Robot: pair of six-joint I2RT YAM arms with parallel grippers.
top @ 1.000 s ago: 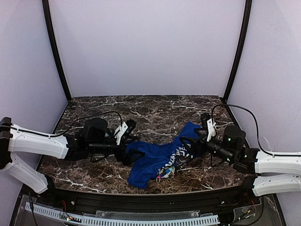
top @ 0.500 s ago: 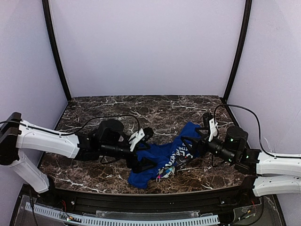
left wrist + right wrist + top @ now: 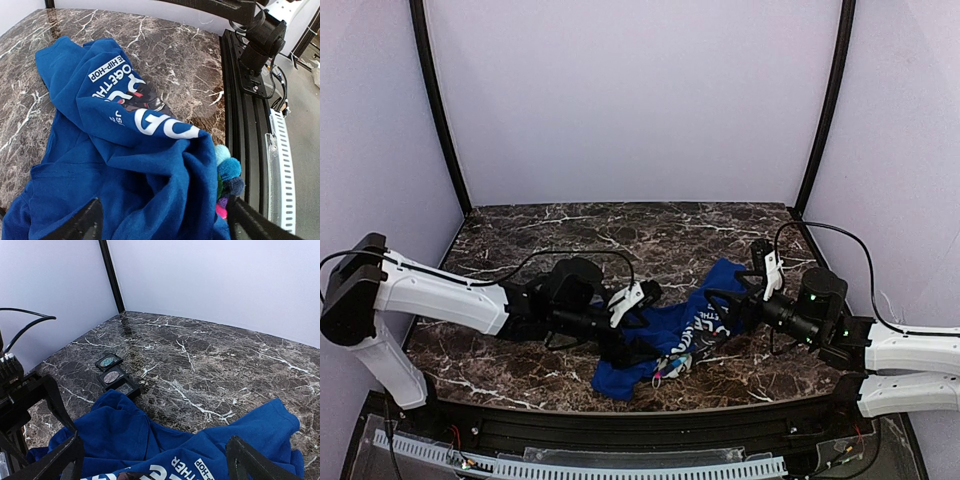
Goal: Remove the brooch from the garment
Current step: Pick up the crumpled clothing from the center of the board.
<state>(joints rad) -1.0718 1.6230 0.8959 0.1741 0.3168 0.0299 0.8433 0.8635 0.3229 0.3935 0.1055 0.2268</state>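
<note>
Here, on veined marble (image 3: 520, 225) between pale walls (image 3: 640, 100), both jaws gape, seemingly over garment (image 3: 125, 165).

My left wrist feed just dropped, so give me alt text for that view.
A multicoloured brooch sits at the right edge of a crumpled blue garment with white lettering, on a dark marble table. The left end effector is open, its fingers straddling the cloth near the brooch.
</note>
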